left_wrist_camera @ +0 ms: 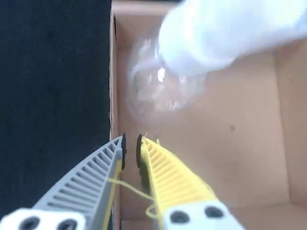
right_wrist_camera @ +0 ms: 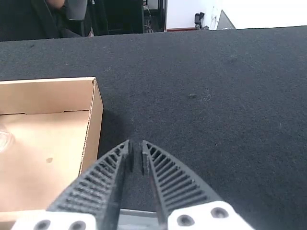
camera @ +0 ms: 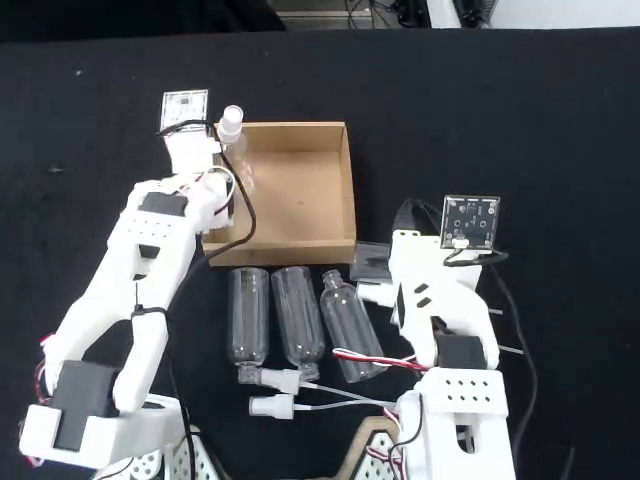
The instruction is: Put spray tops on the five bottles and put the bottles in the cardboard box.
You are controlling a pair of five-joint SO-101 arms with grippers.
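So, look at your left gripper [left_wrist_camera: 130,146] first. Its grey and yellow fingers are almost closed, with just a thin slit between the tips, and nothing is in that slit. It hangs over the left wall of the cardboard box [camera: 285,252], about midway along it. The capped bottle [camera: 238,160] stands inside the box in the far-left corner, past the fingertips and not touching them. You can see its white top [left_wrist_camera: 216,33] over its clear body.

Your right gripper [right_wrist_camera: 135,152] looks much the same — black fingers nearly closed, a thin slit, holding nothing. It sits above the black table [right_wrist_camera: 216,96], just outside the box's right wall and near the box's near-right corner.

Three bare bottles lie side by side on the table, just outside the box's near wall: the left one [camera: 247,315], the middle one [camera: 298,318] and the right one [camera: 350,330]. None of them touches a gripper.

Two loose spray tops, one [camera: 272,378] nearer the bottles and one [camera: 272,406] nearer the table's near edge, lie by the bottles' near ends, each with a thin tube. You cannot tell if the first one touches a bottle.
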